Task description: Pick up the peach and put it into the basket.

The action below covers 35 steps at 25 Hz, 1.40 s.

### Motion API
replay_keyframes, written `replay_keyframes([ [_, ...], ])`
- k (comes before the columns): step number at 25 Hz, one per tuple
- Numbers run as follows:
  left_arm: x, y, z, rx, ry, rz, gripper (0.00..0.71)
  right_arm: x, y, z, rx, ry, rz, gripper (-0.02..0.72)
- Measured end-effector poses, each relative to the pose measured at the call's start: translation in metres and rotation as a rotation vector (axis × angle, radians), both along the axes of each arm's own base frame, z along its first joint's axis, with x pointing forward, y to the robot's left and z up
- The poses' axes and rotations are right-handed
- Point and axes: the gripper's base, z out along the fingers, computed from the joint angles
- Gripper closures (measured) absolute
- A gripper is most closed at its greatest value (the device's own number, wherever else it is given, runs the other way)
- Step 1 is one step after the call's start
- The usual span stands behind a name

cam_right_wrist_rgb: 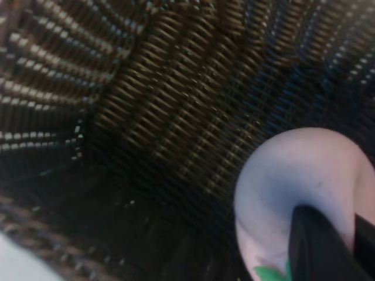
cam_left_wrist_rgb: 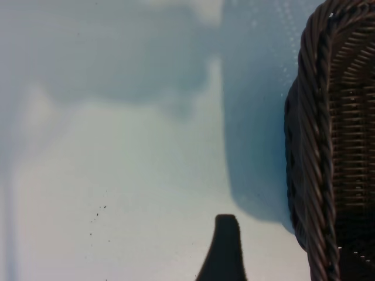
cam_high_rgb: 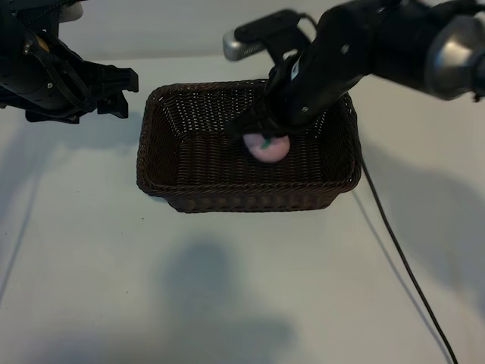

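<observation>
The pale-pink peach (cam_high_rgb: 268,149) with its green leaf mark is inside the dark-brown woven basket (cam_high_rgb: 227,202), right of the middle and low over the floor. My right gripper (cam_high_rgb: 265,136) reaches down into the basket from the upper right and is shut on the peach. In the right wrist view the peach (cam_right_wrist_rgb: 293,175) fills one corner with a dark finger (cam_right_wrist_rgb: 316,246) pressed into it, and the basket weave (cam_right_wrist_rgb: 176,117) lies close behind. My left gripper (cam_high_rgb: 121,92) hangs open and holds nothing, just off the basket's left end.
A black cable (cam_high_rgb: 402,258) runs across the white table from the basket's right side to the front right. In the left wrist view, one finger (cam_left_wrist_rgb: 225,252) hangs over the table beside the basket's outer wall (cam_left_wrist_rgb: 316,146).
</observation>
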Motion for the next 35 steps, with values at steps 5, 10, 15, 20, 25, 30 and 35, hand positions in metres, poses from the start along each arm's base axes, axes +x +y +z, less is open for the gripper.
replay_keyframes([
  [5,0.0,0.0,0.0,0.0,0.0,0.0,0.12,0.005,0.004,-0.017,-0.006,0.017,-0.007,0.551],
  [10,0.0,0.0,0.0,0.0,0.0,0.0,0.12,0.004,0.003,-0.015,-0.009,0.018,0.001,0.276],
  [15,0.0,0.0,0.0,0.0,0.0,0.0,0.12,0.001,0.002,0.0,-0.031,0.029,0.026,0.142],
  [20,0.0,0.0,0.0,0.0,0.0,-0.001,0.12,0.008,-0.002,0.051,-0.062,-0.016,0.006,0.155],
  [25,0.0,0.0,0.0,0.0,0.0,-0.001,0.12,0.022,-0.033,0.063,-0.13,0.045,-0.06,0.176],
  [30,0.0,0.0,0.0,-0.001,0.0,0.0,0.12,0.04,-0.076,0.06,-0.187,0.112,-0.135,0.18],
  [35,0.0,0.0,0.0,-0.001,0.0,0.0,0.12,0.058,-0.12,0.059,-0.198,0.144,-0.225,0.183],
])
